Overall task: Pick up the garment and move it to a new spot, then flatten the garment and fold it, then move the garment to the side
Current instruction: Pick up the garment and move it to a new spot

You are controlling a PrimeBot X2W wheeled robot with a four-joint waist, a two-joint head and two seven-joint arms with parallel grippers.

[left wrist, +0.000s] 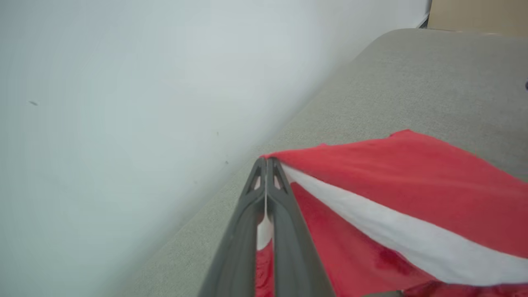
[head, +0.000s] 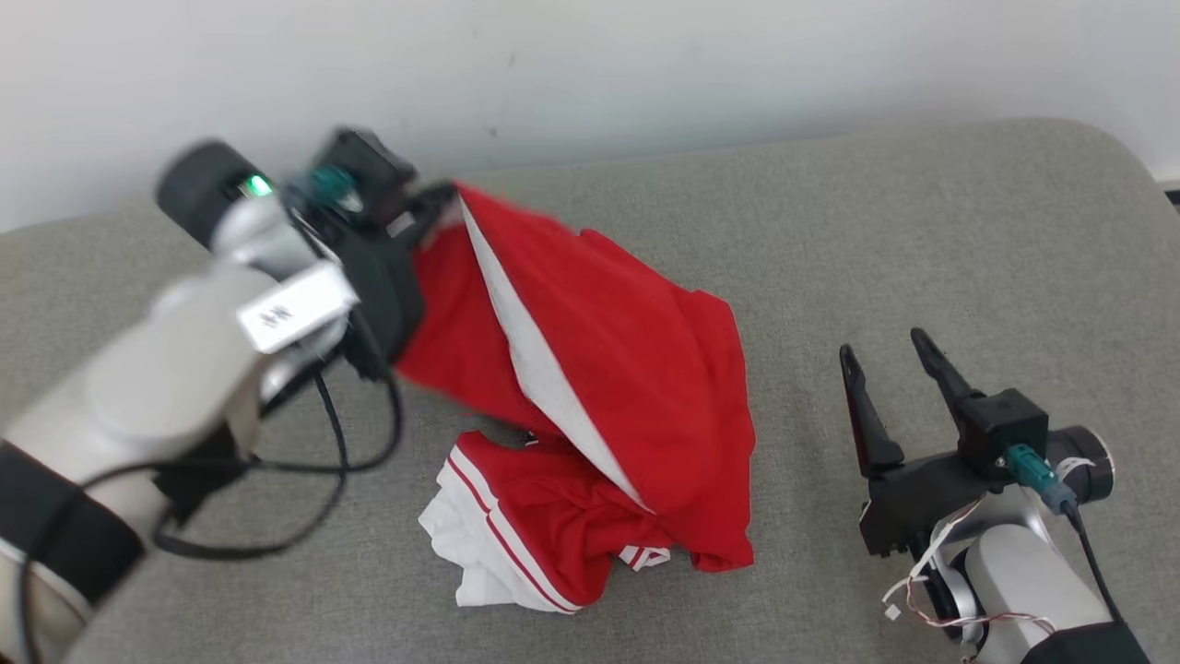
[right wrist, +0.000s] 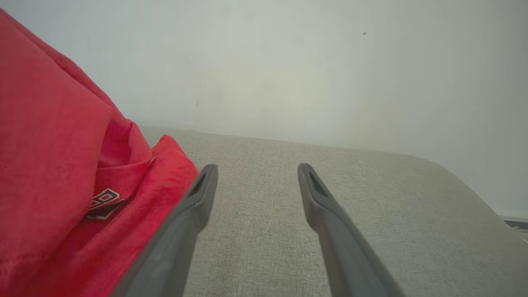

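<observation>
Head view, left edge: left arm comes in from the lower left, with a black cable (head: pixel 343 433) looping down beside the garment's left side.

Left pincer (head: pixel 441 199) sits at the garment's upper-left corner. It is clamped on the cloth, and that corner is raised off the surface (head: pixel 922 231). Left wrist view confirms this: left pincer (left wrist: pixel 267 161) has its fingers pressed together with a white sliver of fabric caught between them, and red cloth fans out from the tips.

Garment (head: pixel 645 369): red, with a white panel running diagonally from the held corner. The upper part hangs stretched from the grip. The lower part lies bunched on the surface, with white and red striped trim (head: pixel 479 516) at its lower left. In the left wrist view the garment (left wrist: pixel 412 181) shows as taut folds.

Right of the garment: right pincer (head: pixel 883 349) is apart from the cloth, with its jaws spread wide and nothing between them, fingers aimed at the wall (head: pixel 553 65). Right wrist view: right pincer (right wrist: pixel 258 169) is over bare surface (right wrist: pixel 268 231). The garment (right wrist: pixel 49 144) lies just beside its left finger; they do not touch. A dark printed mark (right wrist: pixel 105 202) shows on a red fold.
</observation>
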